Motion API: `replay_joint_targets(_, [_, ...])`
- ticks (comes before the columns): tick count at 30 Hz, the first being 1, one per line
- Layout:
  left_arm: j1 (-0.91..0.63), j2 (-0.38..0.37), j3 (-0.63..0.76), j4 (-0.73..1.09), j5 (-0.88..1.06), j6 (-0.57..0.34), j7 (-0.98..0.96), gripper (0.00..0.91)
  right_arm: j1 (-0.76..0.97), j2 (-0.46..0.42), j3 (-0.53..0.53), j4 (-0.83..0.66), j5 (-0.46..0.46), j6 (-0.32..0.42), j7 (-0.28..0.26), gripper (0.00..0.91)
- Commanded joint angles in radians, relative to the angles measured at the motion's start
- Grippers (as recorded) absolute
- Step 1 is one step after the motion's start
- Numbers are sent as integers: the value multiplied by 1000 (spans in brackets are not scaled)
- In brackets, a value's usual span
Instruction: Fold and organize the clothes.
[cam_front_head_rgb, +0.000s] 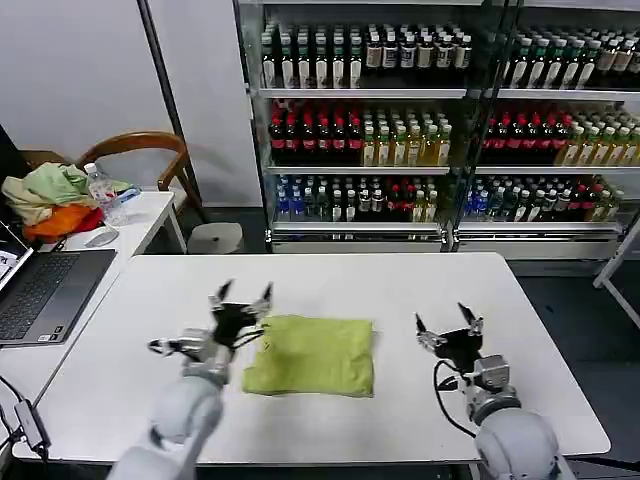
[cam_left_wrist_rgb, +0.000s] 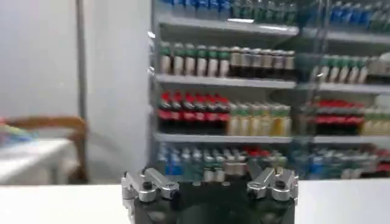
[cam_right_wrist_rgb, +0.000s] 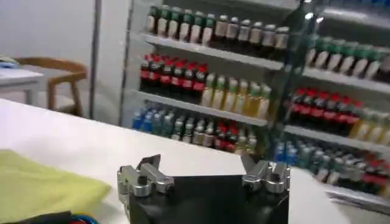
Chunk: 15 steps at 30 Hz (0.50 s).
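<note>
Head view: T-shirt folded square on worktop.
Left gripper: jaws spread, at shirt's edge.
Right gripper: jaws spread, apart.
Advice: likely square the edges gently.

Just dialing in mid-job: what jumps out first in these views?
The lime yellow-green T-shirt, folded into a compact rectangle, lies at the middle of the white table. The left end effector stands open at its left edge, and the right end effector stands open apart from it above bare table. Behind the table, shelves of bottled drinks span the background.
</note>
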Motion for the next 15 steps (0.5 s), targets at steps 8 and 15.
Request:
replay_joint_targets(8, [173, 142, -238, 34, 131, -146, 141, 907, 49, 96, -267, -161, 339, -76, 97, 907])
replay_joint_targets(15, [177, 140, -234, 38, 130, -145, 130, 907, 60, 103, -259, -175, 406, -62, 100, 907])
